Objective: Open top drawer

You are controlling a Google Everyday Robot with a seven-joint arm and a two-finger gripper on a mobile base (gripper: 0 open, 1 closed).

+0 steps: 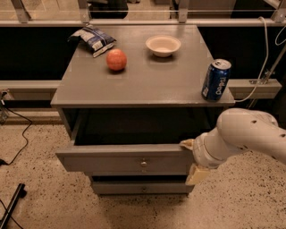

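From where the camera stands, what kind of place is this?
Probably an indoor lab or office test area: speckled hard floor, loose cables on it, metal railing posts behind the cabinet. The pincer is at the right end of the top drawer.

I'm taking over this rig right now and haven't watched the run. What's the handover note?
Gripper: at the right end of the top drawer front, up against it.
Top drawer: pulled well out of the cabinet, with its dark inside showing.
Done: the drawer is open.
Left: probably just back the arm away, minding the can near the cabinet top's right edge just above it.
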